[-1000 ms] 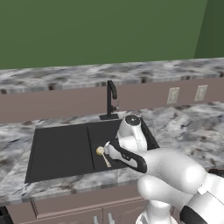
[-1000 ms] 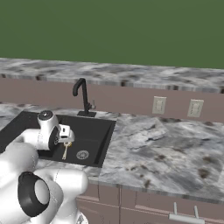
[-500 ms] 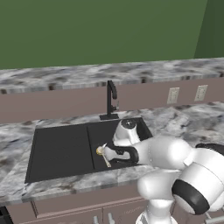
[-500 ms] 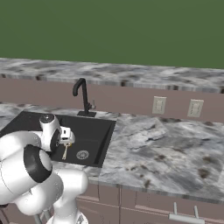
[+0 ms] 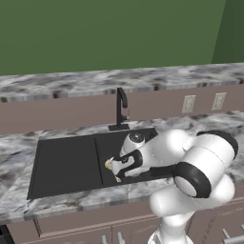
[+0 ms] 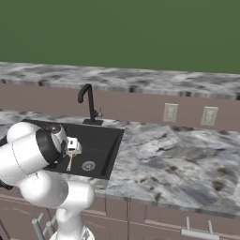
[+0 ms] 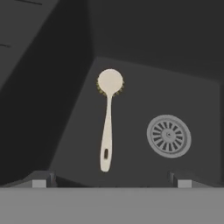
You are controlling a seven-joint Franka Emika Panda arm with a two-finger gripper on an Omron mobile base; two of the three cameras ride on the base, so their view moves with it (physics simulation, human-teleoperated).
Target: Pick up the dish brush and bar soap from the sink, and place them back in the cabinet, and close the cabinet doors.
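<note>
We're on the first pick, our gripper (image 7: 109,183) spread wide and empty over the sink (image 7: 52,109), tips low at the near edge of the hand view. Just beyond them lies the dish brush (image 7: 107,122) flat on the basin floor, long axis running straight away from us, handle end nearest, round head farthest, the drain (image 7: 169,136) beside it. Next we'd judge: descend, straddle the handle, close.

dish brush (image 5: 108,165) mostly hidden behind the arm, sink (image 6: 101,140) left part blocked by arm
</note>
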